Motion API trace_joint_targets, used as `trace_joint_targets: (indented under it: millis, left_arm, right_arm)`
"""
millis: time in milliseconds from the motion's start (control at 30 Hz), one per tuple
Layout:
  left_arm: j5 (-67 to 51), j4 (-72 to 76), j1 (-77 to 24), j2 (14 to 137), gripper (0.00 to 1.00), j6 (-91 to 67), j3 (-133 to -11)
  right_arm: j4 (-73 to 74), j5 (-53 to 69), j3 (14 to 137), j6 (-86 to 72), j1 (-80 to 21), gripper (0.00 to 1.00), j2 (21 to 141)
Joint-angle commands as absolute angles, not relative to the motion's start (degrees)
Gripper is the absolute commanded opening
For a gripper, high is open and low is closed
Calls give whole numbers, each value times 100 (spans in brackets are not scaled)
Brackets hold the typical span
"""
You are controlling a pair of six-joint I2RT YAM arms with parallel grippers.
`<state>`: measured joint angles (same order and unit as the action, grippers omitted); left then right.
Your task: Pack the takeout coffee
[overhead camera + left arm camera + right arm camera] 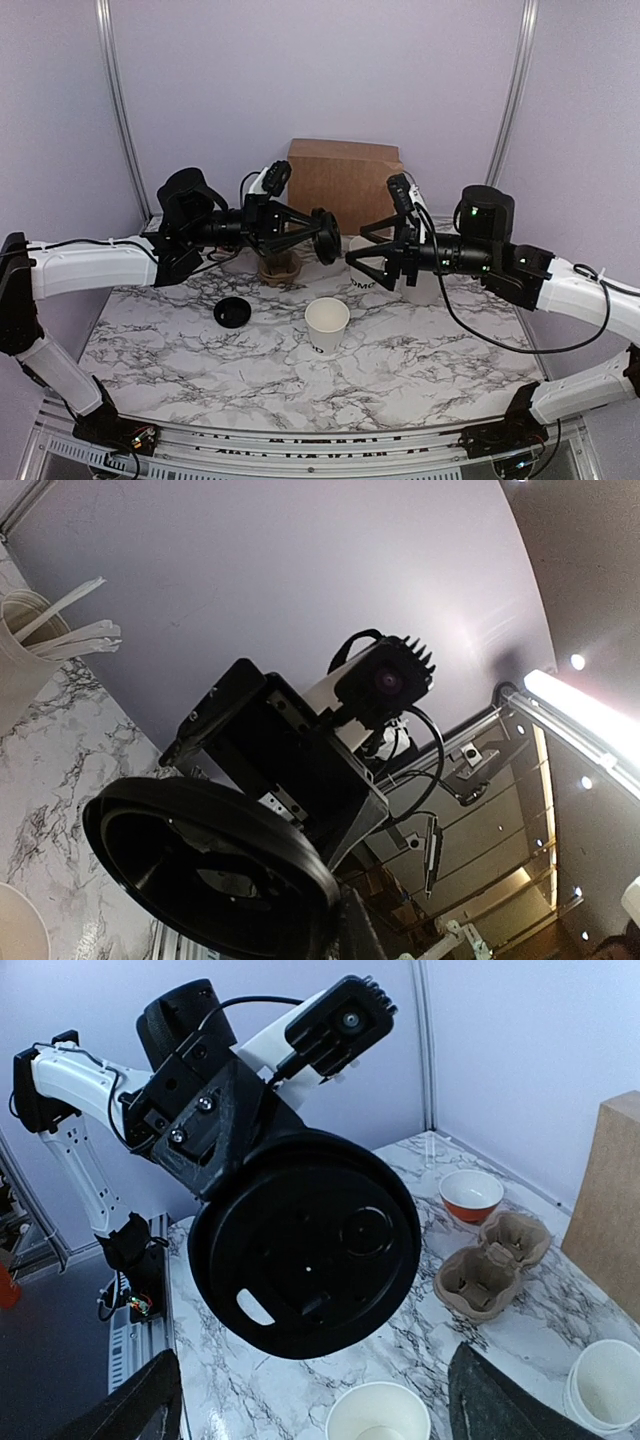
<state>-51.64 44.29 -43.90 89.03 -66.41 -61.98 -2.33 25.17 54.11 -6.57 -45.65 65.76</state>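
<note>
You are looking at pale lilac walls [300,70] enclosing a white marble-patterned table [420,360]. One brown cardboard box [345,180] is standing at the far middle. Your left gripper [310,235] is clamping one black lid [305,1245] in mid-air over the far middle. It is facing the right gripper [357,247], whose fingers are standing wide apart on nothing. One frosted tumbler [15,670] is holding sticks. One lidless paper cup [327,325] is standing near centre, a second cup [360,280] farther right. One pulp carrier [278,268] is sitting far left of centre, one red bowl [472,1195] beside it. A second lid [232,312] is lying left.
</note>
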Motion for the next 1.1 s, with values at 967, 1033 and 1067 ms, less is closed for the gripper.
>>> trace_joint_targets:
  millis: [967,1033,1067]
  left_arm:
    - [-6033,4922,-4838,8782,0,-6214,-6420]
    - [-6038,4923,-4847,8792,0,-6206,-6418]
    - [-6045,4925,-4848,8797,0,-6203,-6420]
  right_arm:
    - [-152,1811,5826,448,-5462,92,6572]
    - [-164,1823,5846,444,-5458,92,6610]
    - [-171,1857,5857,454,-5454,92,6630]
